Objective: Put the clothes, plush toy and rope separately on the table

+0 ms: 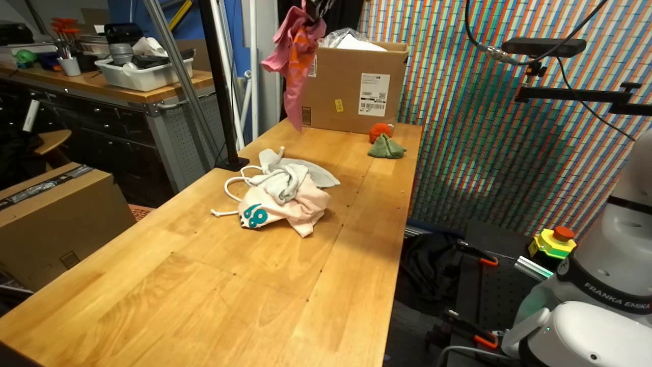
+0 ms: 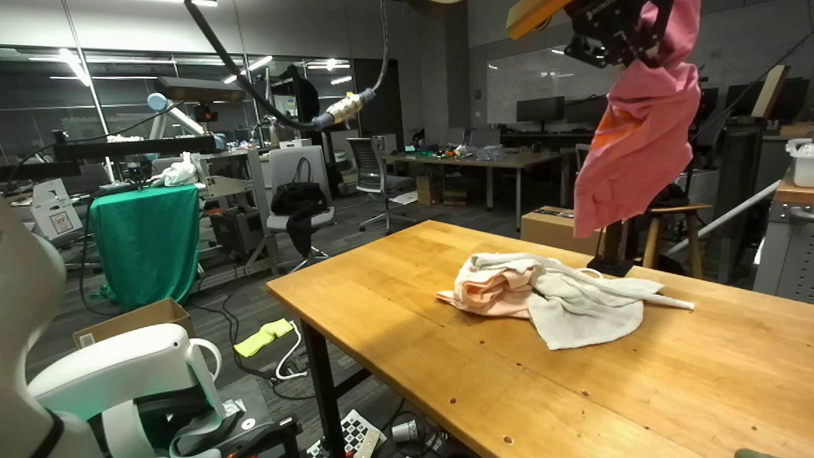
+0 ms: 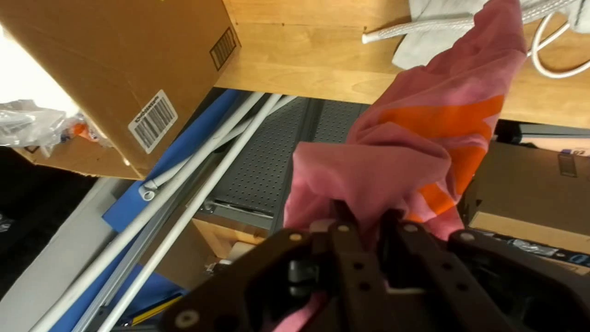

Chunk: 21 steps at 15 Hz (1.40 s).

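High above the far half of the wooden table (image 1: pixel 204 285), my gripper (image 3: pixel 366 217) is shut on the pink garment (image 2: pixel 642 152) with orange patches, which hangs down freely. Below on the tabletop, a pale peach cloth with teal print (image 1: pixel 277 210) and a grey-white cloth (image 2: pixel 588 318) lie bunched together, overlapping. White rope (image 3: pixel 415 28) runs over and out from under this heap, with loops and loose ends on the wood. Near the far end sit a red round item (image 1: pixel 379 131) and a green soft piece (image 1: pixel 386 148), touching; whether either is the plush toy, I cannot tell.
A large open cardboard box (image 1: pixel 349 86) stands at the table's far end, close to the hanging garment. A black upright post (image 1: pixel 219 86) rises at the long edge beside the cloth heap. White pipes (image 3: pixel 207 198) lean just beyond the table.
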### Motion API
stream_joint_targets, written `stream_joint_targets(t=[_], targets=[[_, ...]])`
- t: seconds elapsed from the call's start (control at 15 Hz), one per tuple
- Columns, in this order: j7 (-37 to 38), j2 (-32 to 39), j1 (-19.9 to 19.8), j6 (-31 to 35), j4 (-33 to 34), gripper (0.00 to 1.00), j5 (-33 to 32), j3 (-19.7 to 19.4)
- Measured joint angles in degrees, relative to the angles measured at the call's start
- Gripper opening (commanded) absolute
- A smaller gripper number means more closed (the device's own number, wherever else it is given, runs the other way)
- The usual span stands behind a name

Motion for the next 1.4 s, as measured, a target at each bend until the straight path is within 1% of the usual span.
stream_joint_targets(t=[0.2,0.33,0.53,0.87,1.07,1.33,1.4], targets=[[4.52,1.53,-0.44,1.42,1.41,0.09,-3.78,-0.37],[8.16,3.83,-0.69,2.61,2.94,0.09,-7.49,-0.87],[14.21,9.28,-0.79,3.84,6.77,0.09,-14.62,-2.52],[23.54,20.69,-0.75,3.96,16.05,0.09,-24.86,-6.76],[26.97,26.76,-0.79,3.66,21.61,0.09,-27.25,-9.22],[29.77,32.65,-0.76,1.88,28.22,0.1,-27.91,-11.86],[30.22,33.76,-0.76,1.24,29.63,0.22,-27.91,-12.36]])
